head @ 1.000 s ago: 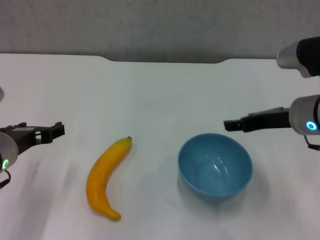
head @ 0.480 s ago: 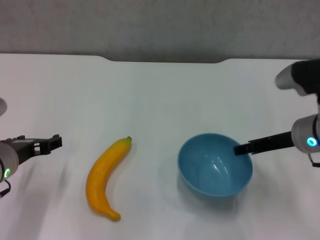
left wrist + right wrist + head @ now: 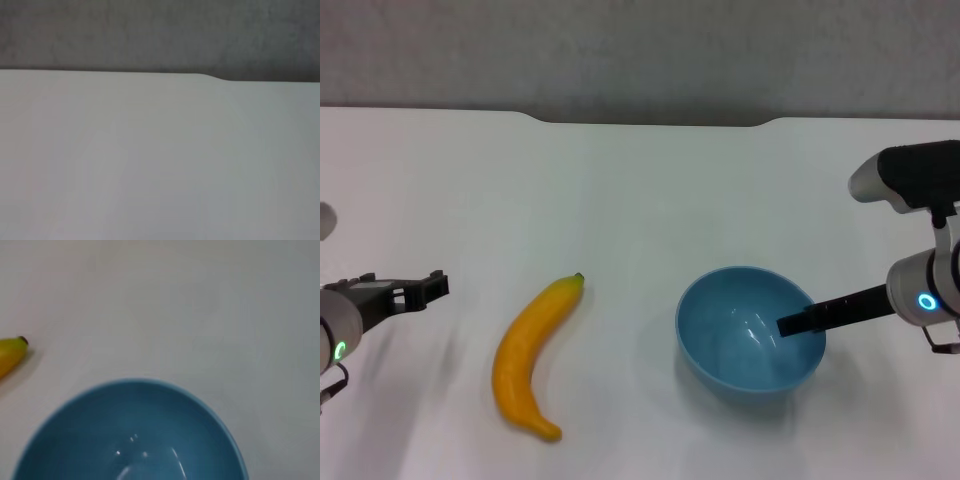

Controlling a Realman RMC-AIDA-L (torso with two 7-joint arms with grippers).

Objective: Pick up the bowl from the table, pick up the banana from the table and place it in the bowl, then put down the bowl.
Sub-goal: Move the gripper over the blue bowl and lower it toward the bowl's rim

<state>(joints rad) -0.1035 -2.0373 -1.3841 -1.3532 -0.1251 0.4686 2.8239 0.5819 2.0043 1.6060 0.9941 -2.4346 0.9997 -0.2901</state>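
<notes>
While the right gripper [image 3: 792, 324] hangs at the bowl [image 3: 750, 332]'s right rim (opening impossible to tell), that thin, glossy, probably slippery lip looks the handhold.

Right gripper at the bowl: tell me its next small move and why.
Probably close on the rim. In the head view the right gripper has a finger tip over the light-blue bowl's near-right rim, and the bowl sits on the table, not yet lifted. The banana lies untouched; the left gripper waits beside it.
</notes>
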